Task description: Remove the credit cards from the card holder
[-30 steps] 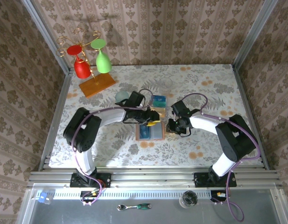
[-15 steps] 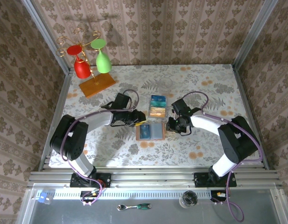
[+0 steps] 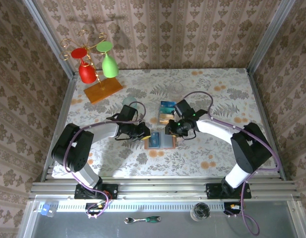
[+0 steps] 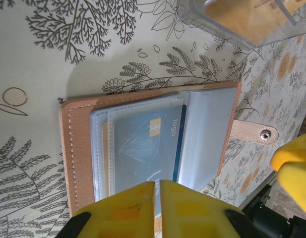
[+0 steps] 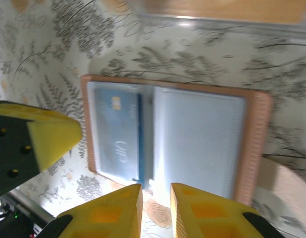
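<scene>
Left arm folded low and reaching right, left gripper (image 3: 146,134) jaws pressed together at the left edge of the one open card holder (image 3: 160,142), one teal-blue card (image 4: 143,148) in its pocket, right gripper (image 3: 171,130) low over the holder's right side, jaws narrowly parted, cards in a clear plastic box just beyond the holder, blue, teal and orange ones (image 3: 165,118)

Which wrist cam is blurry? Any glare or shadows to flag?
Right wrist: soft all over, card holder edges smeared, pale sheen on its empty pocket. Left wrist: sharp, holder stitching and print on the teal card readable, soft shadow on the table beside it. Top external: sharp, evenly lit.
</scene>
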`<state>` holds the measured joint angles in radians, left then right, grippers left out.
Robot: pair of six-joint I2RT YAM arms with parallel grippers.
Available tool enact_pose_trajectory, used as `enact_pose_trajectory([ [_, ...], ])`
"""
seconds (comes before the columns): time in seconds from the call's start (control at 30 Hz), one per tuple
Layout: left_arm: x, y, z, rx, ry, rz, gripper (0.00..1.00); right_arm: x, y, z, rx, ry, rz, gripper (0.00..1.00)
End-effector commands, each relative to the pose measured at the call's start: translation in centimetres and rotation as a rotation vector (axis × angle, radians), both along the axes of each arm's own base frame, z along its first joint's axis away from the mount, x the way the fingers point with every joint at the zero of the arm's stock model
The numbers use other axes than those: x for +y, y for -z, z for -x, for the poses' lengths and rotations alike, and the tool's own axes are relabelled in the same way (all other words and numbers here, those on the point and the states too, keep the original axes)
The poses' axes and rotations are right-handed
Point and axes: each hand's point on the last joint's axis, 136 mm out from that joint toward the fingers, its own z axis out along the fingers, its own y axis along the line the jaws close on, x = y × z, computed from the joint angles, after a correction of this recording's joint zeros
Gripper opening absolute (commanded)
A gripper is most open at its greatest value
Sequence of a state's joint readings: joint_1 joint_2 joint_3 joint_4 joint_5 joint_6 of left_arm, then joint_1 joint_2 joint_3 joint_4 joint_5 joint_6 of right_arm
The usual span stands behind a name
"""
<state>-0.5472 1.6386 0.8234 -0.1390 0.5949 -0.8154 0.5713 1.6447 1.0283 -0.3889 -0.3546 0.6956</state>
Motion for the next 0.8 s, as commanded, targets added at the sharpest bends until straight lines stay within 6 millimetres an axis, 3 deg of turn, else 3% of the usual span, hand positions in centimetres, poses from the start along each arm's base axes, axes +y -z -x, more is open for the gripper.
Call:
enact_pose_trajectory([
  [0.0, 0.1, 0.5, 0.3, 0.002, 0.008, 0.013, 0.09, 2.4, 0.0, 0.5, 0.047, -0.033, -0.064, 0.22],
  [0.27, 0.3, 1.8, 1.0, 0.032, 0.01, 0.008, 0.03, 5.2, 1.1, 0.7, 0.11, -0.053, -0.161, 0.23],
  [0.77, 1.0, 3.6, 1.5, 0.067, 0.014, -0.04, 0.01, 5.5, 3.1, 0.5, 0.135, -0.058, -0.141, 0.25],
])
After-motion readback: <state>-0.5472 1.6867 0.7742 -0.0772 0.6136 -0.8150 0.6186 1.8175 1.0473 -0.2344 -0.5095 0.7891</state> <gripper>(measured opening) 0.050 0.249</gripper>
